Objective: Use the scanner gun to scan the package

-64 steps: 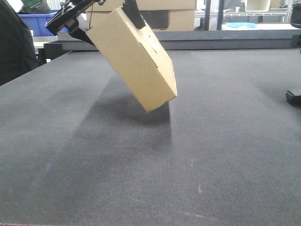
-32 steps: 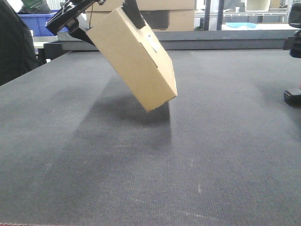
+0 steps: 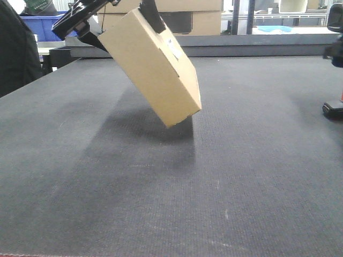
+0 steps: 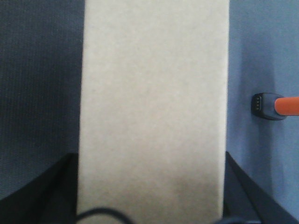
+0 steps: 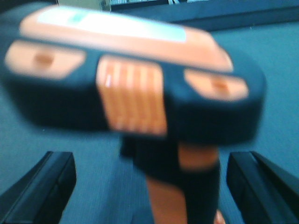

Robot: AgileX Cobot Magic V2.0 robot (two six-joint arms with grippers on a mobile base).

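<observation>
On my front view the left gripper (image 3: 115, 24) has the package (image 3: 153, 67) clamped at its upper end, jaws clenched on the cardboard, and the box hangs tilted over the dark counter (image 3: 171, 176) with its lower corner pointing down and clear of the surface, a shadow under it. A small white sticker (image 3: 172, 48) shows on the narrow side facing right. The left wrist view is nearly filled by the package's (image 4: 152, 112) plain tan face, blurred, with the black fingers (image 4: 42, 191) flanking it at the bottom corners; off to the right of the box I see the scanner gun's (image 4: 275, 106) black foot and orange stem over the counter.

On the right wrist view the scanner gun (image 5: 135, 88) is very close and blurred: black head with orange panels and a pale label on top, orange and black stem running down between the right gripper's (image 5: 149, 182) fingers (image 5: 42, 186). Those sit wide either side of the stem, so the jaws are not grasping it. In the front view the scanner's (image 3: 333, 110) black foot and a sliver of its orange stem show at the far right edge, well apart from the package. A wider cardboard box (image 3: 187, 16) with a dark panel stands behind the counter, and blue bins (image 3: 45, 25) at the far left
</observation>
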